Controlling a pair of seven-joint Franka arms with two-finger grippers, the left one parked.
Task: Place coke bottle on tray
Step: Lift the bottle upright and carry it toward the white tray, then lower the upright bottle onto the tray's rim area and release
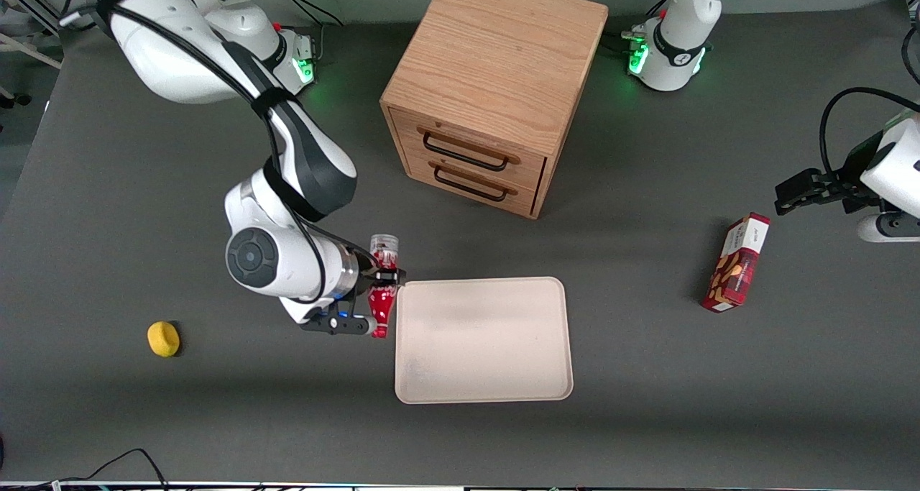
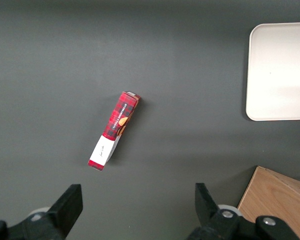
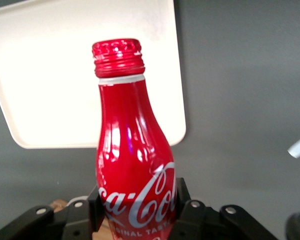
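Observation:
My right gripper point(image 1: 382, 278) is shut on the coke bottle point(image 1: 382, 305), a slim red bottle with white script logo. It holds the bottle lying level above the table, red cap toward the front camera and clear base toward the cabinet, just beside the tray's edge on the working arm's side. In the right wrist view the bottle point(image 3: 132, 155) sits between both fingers point(image 3: 182, 202), its cap over the tray point(image 3: 45, 75). The cream-beige tray point(image 1: 483, 340) lies flat and bare; its corner also shows in the left wrist view point(image 2: 280, 70).
A wooden drawer cabinet point(image 1: 489, 88) stands farther from the front camera than the tray. A red snack box point(image 1: 737, 263) lies toward the parked arm's end, also in the left wrist view point(image 2: 114, 130). A yellow lemon-like object point(image 1: 163, 338) lies toward the working arm's end.

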